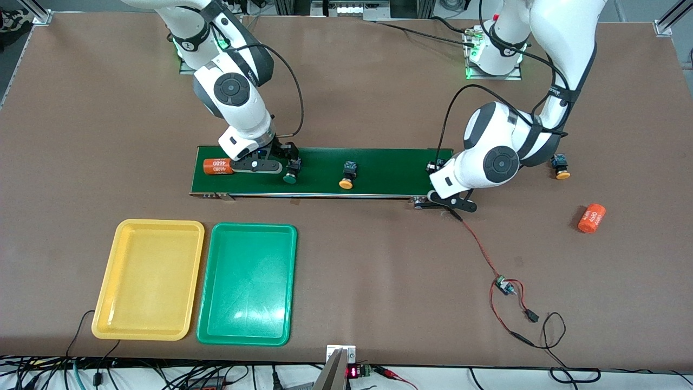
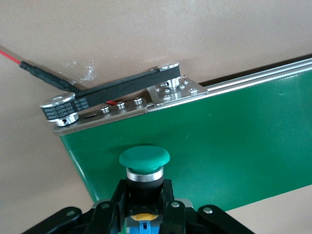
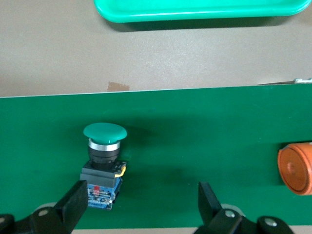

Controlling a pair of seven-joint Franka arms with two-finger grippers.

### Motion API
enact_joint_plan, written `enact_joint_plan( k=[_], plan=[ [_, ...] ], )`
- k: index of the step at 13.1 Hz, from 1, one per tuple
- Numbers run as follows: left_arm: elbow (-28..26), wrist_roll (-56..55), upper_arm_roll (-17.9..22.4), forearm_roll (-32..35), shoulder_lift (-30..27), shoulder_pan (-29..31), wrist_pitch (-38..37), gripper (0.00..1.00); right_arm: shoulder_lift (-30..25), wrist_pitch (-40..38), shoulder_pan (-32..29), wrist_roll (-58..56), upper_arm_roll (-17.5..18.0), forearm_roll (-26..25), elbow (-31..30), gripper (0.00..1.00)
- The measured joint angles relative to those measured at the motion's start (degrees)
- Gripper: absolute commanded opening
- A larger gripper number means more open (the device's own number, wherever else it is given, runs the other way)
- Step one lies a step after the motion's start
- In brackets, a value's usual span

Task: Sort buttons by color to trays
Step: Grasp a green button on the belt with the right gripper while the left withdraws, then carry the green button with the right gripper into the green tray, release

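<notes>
Down the middle of the brown bench (image 1: pixel 346 81) runs a dark green conveyor belt (image 1: pixel 379 162), and both arms are bent low over it. The left gripper (image 2: pixel 144 204) is at the belt's end toward the left arm's end of the bench, jaws closed tight around the black body of a green-capped button (image 2: pixel 144 158); that button shows only in the left wrist view, its cap pointing out over the belt surface near the metal end bracket. The right gripper (image 3: pixel 141 200) is down at the other end of the belt with its jaws spread wide and holding nothing; a second green-capped button (image 1: pixel 291 172) lies on the belt close to one finger, between the two as far as I can see. An orange cylinder with white print (image 1: pixel 218 166) lies on the belt beside that gripper, at the right arm's end. A yellow-capped button (image 1: pixel 348 176) sits near the middle of the belt, well apart from either gripper. Another yellow-capped button (image 1: pixel 560 166) rests on the bare bench off the belt's end, toward the left arm's end, and a second orange cylinder (image 1: pixel 591 218) lies nearer the front camera than it. The yellow tray (image 1: pixel 111 309) and the green tray (image 1: pixel 214 319) lie side by side, almost touching, nearer the camera than the belt, with nothing in them. A red and black wire with a little circuit board (image 1: pixel 503 284) trails from the belt's end.
</notes>
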Motion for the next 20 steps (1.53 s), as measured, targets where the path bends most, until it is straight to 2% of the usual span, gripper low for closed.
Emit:
enact_joint_plan(
  k=[1, 3, 11, 13, 14, 17, 18, 20],
  plan=[
    [0.0, -0.5, 0.0, -0.1, 0.0, 0.0, 0.0, 0.17, 0.0, 0.0, 0.0, 0.0, 0.0, 0.0, 0.0, 1.0],
    [0.0, -1.1, 0.0, -0.5, 0.1, 0.0, 0.0, 1.0, 0.0, 0.0, 0.0, 0.1, -0.1, 0.0, 0.0, 1.0],
    [1.7, 0.8, 0.7, -0.6, -0.1, 0.4, 0.6, 1.0, 2.9, 2.3, 0.0, 0.1, -1.2, -0.1, 0.0, 1.0],
    [2.1, 2.6, 2.1, -0.6, -0.9, 0.8, 0.6, 1.0, 3.8, 3.4, 0.1, 0.1, -1.7, -0.7, 0.0, 0.92],
    [2.1, 3.1, 2.9, -0.6, -1.3, 1.3, 0.6, 1.0, 4.3, 4.0, 0.1, 0.1, -2.1, -1.6, 0.0, 0.79],
    [2.1, 3.7, 4.7, -0.6, -1.9, 5.2, 0.6, 1.0, 5.2, 4.7, 0.5, 0.1, -2.8, -2.7, 0.0, 0.23],
    [2.1, 3.9, 5.5, -0.6, -1.9, 6.7, 0.6, 1.0, 5.3, 4.8, 0.6, 0.1, -2.9, -2.7, 0.1, 0.13],
    [2.0, 4.2, 6.2, -0.6, -1.9, 10.1, 0.0, 1.0, 5.3, 4.8, 0.7, 0.0, -3.1, -2.7, 0.3, 0.09]
  ],
)
